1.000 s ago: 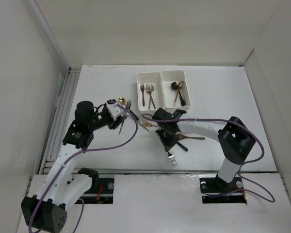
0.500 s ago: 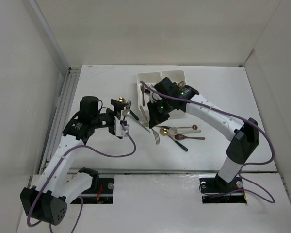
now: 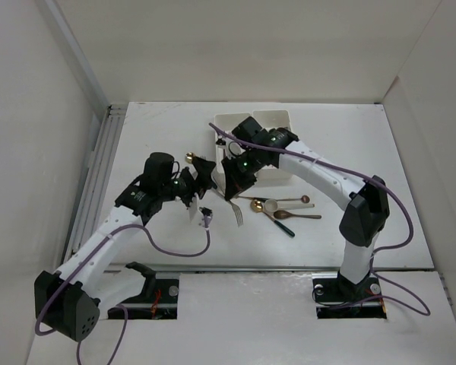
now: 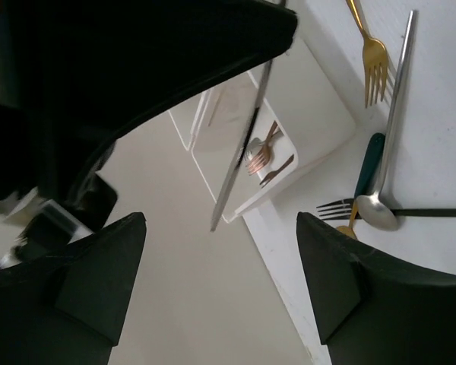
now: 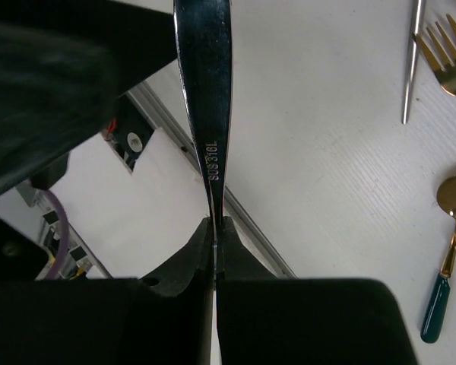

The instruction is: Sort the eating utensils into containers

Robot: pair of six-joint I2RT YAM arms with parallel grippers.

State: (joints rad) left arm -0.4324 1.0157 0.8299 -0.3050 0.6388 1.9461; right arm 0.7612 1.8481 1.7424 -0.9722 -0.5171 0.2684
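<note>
Silver utensil (image 5: 204, 114) clamped btwn right end effector (image 5: 214, 245) jaws.

The right gripper (image 5: 213, 243), pinching a silver fork (image 3: 236, 214), is now nearer the far edge than before; the left gripper (image 4: 220, 289) is now farther right.

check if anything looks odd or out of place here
Tight crowding beside the bins: the right gripper, jaws shut on a silver utensil, holds it just ahead of the open left gripper. Other forks and spoons lie loose on the table.
</note>
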